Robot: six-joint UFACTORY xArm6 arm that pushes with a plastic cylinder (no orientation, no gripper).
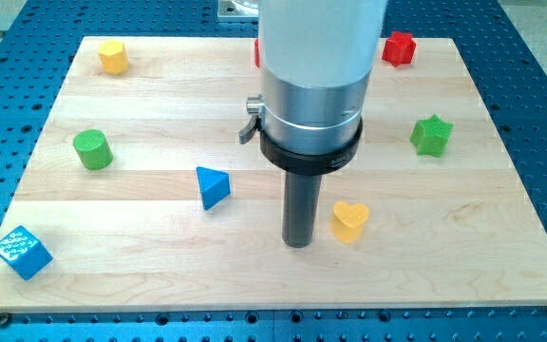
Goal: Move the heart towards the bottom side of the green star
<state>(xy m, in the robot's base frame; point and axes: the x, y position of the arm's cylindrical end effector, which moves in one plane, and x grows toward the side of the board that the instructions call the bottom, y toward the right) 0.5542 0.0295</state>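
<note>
The yellow heart (349,221) lies on the wooden board, right of centre near the view's bottom. The green star (431,135) sits up and to the right of it, near the board's right edge. My tip (299,243) rests on the board just left of the heart, a small gap from it, and right of the blue triangle (212,186). The arm's silver body covers the board's top centre.
A red block (400,47) is at top right; a sliver of another red block (256,52) peeks from behind the arm. A yellow block (113,57) is at top left, a green cylinder (92,150) at left, a blue cube (21,252) at bottom left.
</note>
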